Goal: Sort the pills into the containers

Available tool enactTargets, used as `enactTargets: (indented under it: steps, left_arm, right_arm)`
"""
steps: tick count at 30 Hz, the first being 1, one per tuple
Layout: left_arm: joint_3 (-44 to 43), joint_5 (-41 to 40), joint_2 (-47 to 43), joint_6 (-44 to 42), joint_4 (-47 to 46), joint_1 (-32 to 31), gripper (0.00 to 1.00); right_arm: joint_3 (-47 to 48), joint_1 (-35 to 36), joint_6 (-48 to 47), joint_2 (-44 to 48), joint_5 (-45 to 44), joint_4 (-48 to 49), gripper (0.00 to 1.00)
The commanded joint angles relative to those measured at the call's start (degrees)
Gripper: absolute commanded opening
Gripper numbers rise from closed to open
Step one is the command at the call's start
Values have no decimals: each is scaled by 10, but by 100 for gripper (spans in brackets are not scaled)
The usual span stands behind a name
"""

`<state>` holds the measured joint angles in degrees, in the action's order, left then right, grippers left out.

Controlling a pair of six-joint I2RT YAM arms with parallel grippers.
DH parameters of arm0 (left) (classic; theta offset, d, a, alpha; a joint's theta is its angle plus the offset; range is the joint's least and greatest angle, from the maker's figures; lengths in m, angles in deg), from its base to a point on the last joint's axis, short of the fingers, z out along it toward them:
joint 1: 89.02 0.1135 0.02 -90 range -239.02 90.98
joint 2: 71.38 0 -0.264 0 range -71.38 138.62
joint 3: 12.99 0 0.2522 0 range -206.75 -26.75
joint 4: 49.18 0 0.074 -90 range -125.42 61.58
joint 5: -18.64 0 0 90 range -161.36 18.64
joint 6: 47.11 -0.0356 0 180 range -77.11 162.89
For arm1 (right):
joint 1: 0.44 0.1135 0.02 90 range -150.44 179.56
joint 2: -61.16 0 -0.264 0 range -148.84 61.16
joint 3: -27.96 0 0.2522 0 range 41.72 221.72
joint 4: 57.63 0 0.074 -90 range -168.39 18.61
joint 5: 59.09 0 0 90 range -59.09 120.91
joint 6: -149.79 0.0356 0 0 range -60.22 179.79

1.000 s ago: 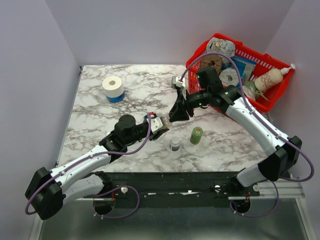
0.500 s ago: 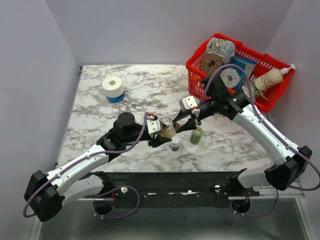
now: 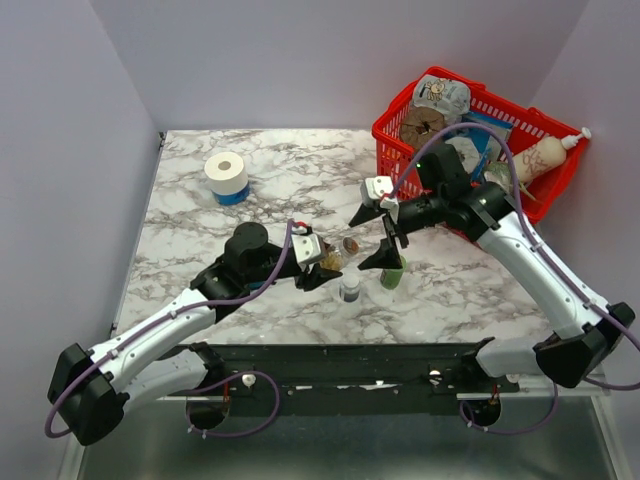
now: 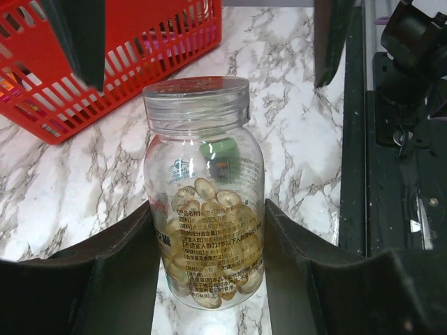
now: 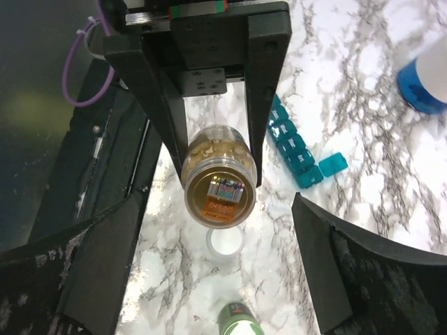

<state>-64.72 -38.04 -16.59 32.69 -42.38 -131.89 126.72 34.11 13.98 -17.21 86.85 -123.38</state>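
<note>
A small clear bottle (image 4: 204, 188) holds the yellowish-brown pills (image 4: 216, 244). My left gripper (image 4: 206, 258) is shut on its lower body and holds it above the table, cap (image 5: 220, 185) pointing toward the right arm. In the top view the bottle (image 3: 336, 254) sits in my left gripper (image 3: 325, 258). My right gripper (image 3: 372, 238) is open wide, its fingers (image 5: 105, 258) standing apart on either side of the cap without touching it. The containers (image 5: 292, 148), a blue organiser strip with one lid (image 5: 333, 165) flipped open, lie on the marble beside the left gripper.
A green bottle (image 3: 393, 272) and a small bottle with a white cap (image 3: 350, 289) stand just below the held bottle. A red basket (image 3: 395, 118) full of items sits at the back right. A toilet roll (image 3: 226, 175) stands at the back left.
My right gripper has opened wide; half a second ago its fingers were close around the bottle's cap. The left gripper still holds the bottle in nearly the same place.
</note>
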Motion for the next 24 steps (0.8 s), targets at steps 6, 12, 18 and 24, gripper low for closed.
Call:
enactTargets:
  steps: [6,12,18,24]
  left_arm:
    - [-16,-28,10,-11,-21,-3,0]
    - [-17,-46,9,-12,-25,-3,0]
    - [-33,-76,21,10,-24,-3,0]
    - [-52,-85,37,36,-24,-5,0]
  right_arm:
    - [-11,-28,160,82,-112,71,100]
    - [0,-30,276,70,-116,66,100]
    - [-16,-30,351,71,-55,80,100]
    - [-21,-28,416,38,-45,108,95]
